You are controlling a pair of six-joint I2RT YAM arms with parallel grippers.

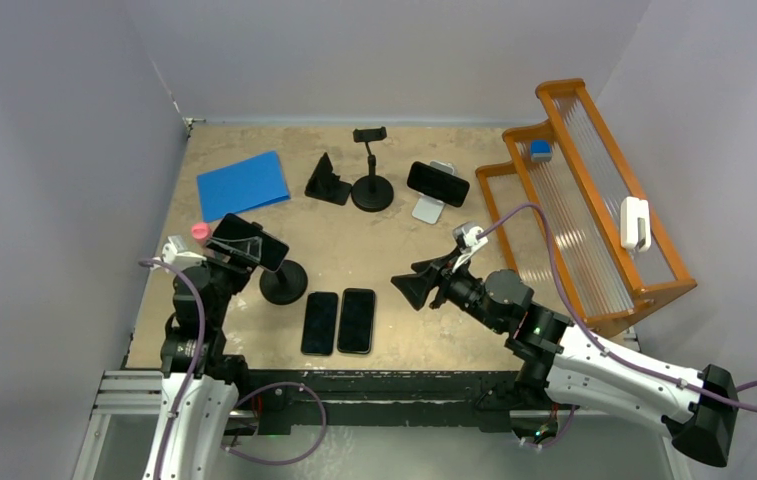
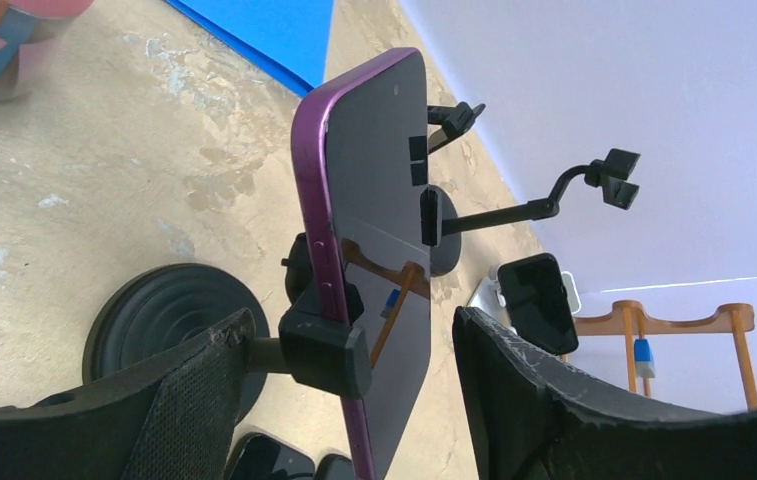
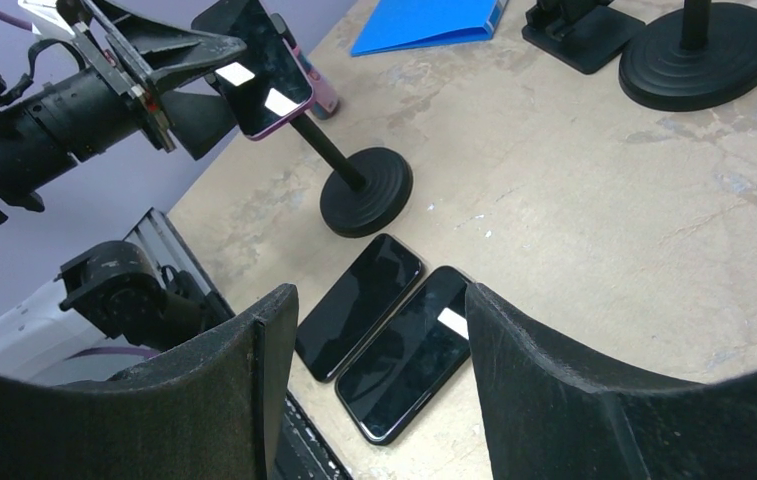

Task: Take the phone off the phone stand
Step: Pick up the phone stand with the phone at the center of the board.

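— Purple metal rims the phone (image 2: 374, 250). Its glass face is dark and glossy. It sits tilted in the black clamp of the phone stand (image 1: 283, 282), a thin rod on a round domed base at the left of the mottled tan table (image 1: 404, 250).

— Any brand on it?

— None that can be read. The only print is on the label of a pink-lidded jar (image 2: 4, 45) near the stand, and that is too blurred to make out.

— And the left gripper (image 2: 349, 325)?

— Its jaws stand apart, one on each side of the phone, with a gap showing on both sides. Nothing is gripped. The pads are black with a woven mesh texture and frayed edges.

— The right gripper (image 3: 376, 295)?

— Apart as well, holding nothing, hovering over mid-table. Below it, two black phones (image 1: 320, 322) lie flat side by side, just beside the stand's base. One shows a small white patch; whether it is a sticker or glare cannot be told.

— Other materials?

— A smooth blue folder (image 1: 244, 185) lies toward the back left. At the right edge stands an orange wooden rack (image 1: 594, 200) with clear ribbed panels.
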